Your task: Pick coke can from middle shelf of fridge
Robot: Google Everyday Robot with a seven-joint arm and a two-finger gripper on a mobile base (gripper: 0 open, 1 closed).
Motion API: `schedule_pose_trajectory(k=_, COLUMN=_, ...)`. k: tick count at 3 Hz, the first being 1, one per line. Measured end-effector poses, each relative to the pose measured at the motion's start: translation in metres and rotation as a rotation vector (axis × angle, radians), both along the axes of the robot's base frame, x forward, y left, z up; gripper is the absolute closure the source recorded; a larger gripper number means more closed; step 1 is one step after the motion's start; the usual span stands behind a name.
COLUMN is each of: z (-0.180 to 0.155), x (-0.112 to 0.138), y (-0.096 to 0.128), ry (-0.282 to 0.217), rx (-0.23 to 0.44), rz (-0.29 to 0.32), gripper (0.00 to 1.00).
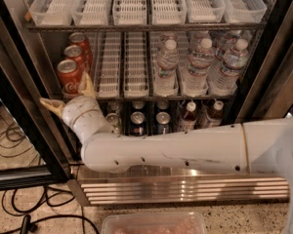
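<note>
Three red coke cans stand in a row in the leftmost lane of the middle shelf (122, 95) of the fridge (263, 62). The front coke can (69, 75) is nearest me. My gripper (68, 95) is just below and in front of that can, at the shelf's front edge. Its two yellowish fingers are spread wide, one (51, 106) pointing left and one (87, 86) pointing up beside the can. The gripper is open and holds nothing. My white arm (185, 147) reaches in from the right across the lower shelf.
Clear water bottles (200, 62) fill the right of the middle shelf. Empty clear lane trays (136, 4) sit on the upper rack. Dark cans and bottles (161, 116) stand on the bottom shelf. The black door frame (19, 111) is at left, cables (14, 213) on the floor.
</note>
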State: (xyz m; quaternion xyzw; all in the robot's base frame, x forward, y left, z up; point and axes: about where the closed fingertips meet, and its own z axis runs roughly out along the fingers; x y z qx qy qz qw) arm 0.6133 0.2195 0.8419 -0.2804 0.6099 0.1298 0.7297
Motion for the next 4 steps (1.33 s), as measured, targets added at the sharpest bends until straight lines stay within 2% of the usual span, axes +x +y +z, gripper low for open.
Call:
schedule_pose_trajectory(k=1, z=-0.001, x=0.007, y=0.006, ry=-0.025, rx=0.011, rz=-0.053, gripper=0.33)
schedule_pose_trajectory(k=3, z=-0.001, x=0.014, y=-0.002, ry=-0.050, rx=0.010, rz=-0.167, gripper=0.32)
schedule_pose_trajectory(k=4, z=0.000, x=0.014, y=-0.005, ry=-0.053, rx=0.008, rz=-0.178, gripper=0.30)
